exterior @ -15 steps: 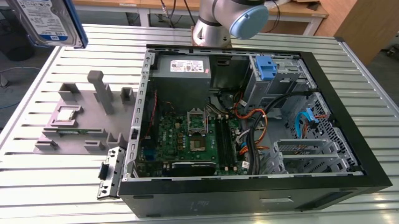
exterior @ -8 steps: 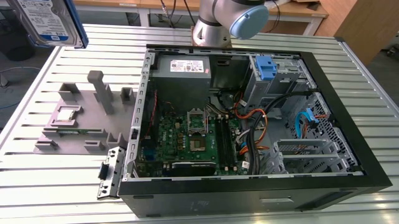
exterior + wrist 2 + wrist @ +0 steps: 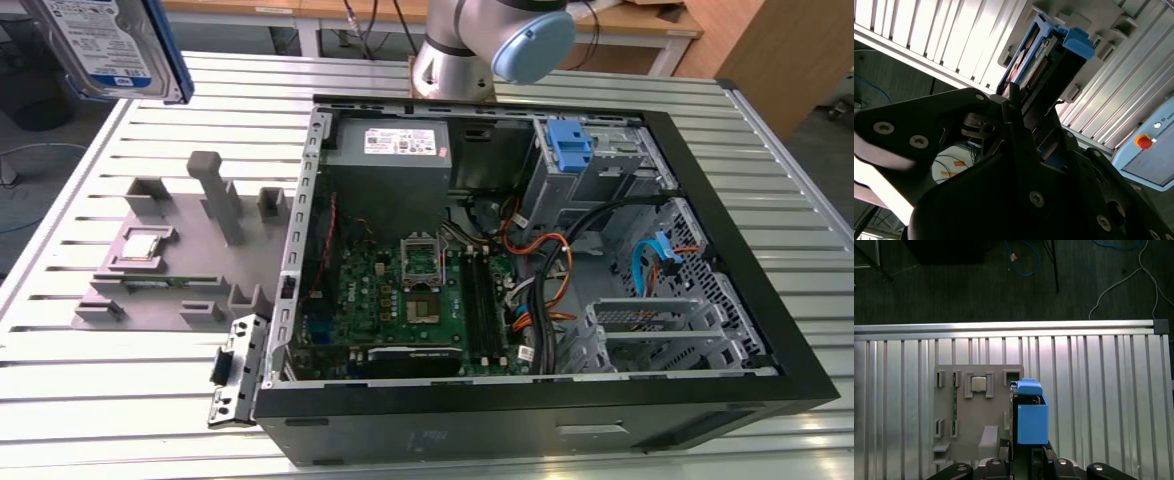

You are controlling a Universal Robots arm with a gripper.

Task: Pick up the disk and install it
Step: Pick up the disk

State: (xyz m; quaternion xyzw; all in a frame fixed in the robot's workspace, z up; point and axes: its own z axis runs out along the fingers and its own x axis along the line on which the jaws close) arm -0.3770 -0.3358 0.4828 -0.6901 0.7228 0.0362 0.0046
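While the gripper [image 3: 1026,107] holds the disk [image 3: 1054,55] in the air, its black fingers [image 3: 1001,107] are closed on either side of the drive near one end. The rest of the drive and its blue carrier jut out beyond the tips. In the exterior view the disk [image 3: 114,45] is in the upper corner on the exterior view's left, label facing the camera. It is high above the slatted table [image 3: 120,400] and well apart from the case [image 3: 747,390]. In the first wrist view the disk [image 3: 1031,420] is seen end-on between the fingers of the gripper [image 3: 1026,454], over the edge of a grey fixture [image 3: 979,410]. That fixture lies flat on the table and carries a chip [image 3: 979,384] in one of its pockets. The case lies open on its side, to the exterior view's right of the fixture [image 3: 174,260]. Inside it are a grey power supply [image 3: 400,140], a green motherboard [image 3: 414,290], loose cables and a blue latch [image 3: 571,148] at the drive bay. The arm [image 3: 494,40] rises behind the case.
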